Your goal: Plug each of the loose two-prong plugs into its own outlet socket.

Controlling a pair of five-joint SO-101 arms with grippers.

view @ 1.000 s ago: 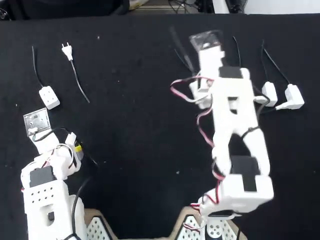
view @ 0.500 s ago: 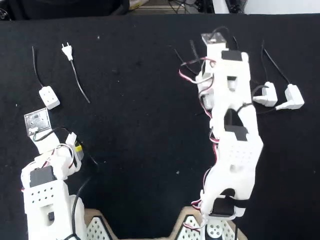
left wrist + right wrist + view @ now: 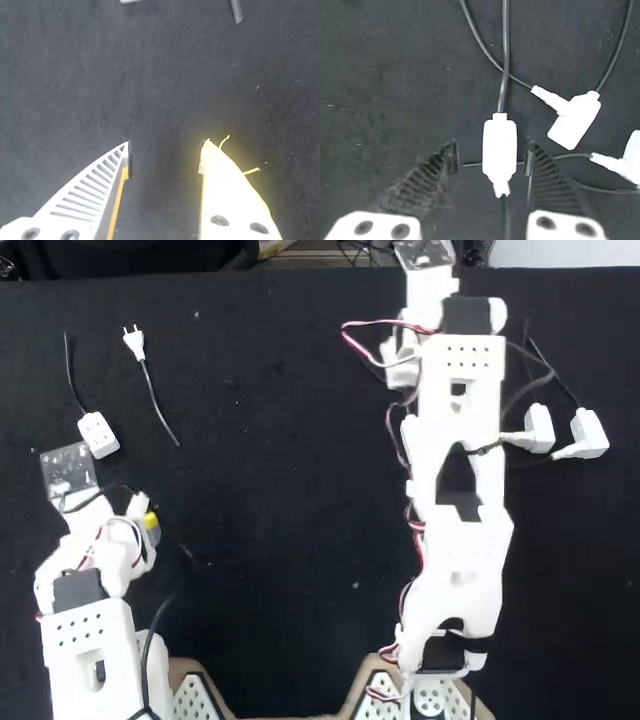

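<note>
A loose two-prong plug (image 3: pixel 133 339) with a thin black cable lies at the far left of the black table. A small white outlet socket (image 3: pixel 97 433) sits nearer, just ahead of my left arm (image 3: pixel 95 540). My left gripper (image 3: pixel 165 155) is open over bare cloth with nothing between its fingers. My right arm (image 3: pixel 455 440) stretches toward the far edge. My right gripper (image 3: pixel 490 157) is open, its fingers on either side of a white corded block (image 3: pixel 499 150). An angled white plug (image 3: pixel 575 117) lies just beyond. Two white pieces (image 3: pixel 540 428) (image 3: pixel 588 433) lie right of that arm.
Black cables (image 3: pixel 504 60) run across the cloth past the white block. A cable end (image 3: pixel 236 12) lies ahead of my left gripper. The table's middle (image 3: pixel 270 490) is bare black cloth. Clutter lines the far edge (image 3: pixel 300 252).
My right arm has stretched out toward the far edge of the table. My left arm has shifted slightly toward the white socket.
</note>
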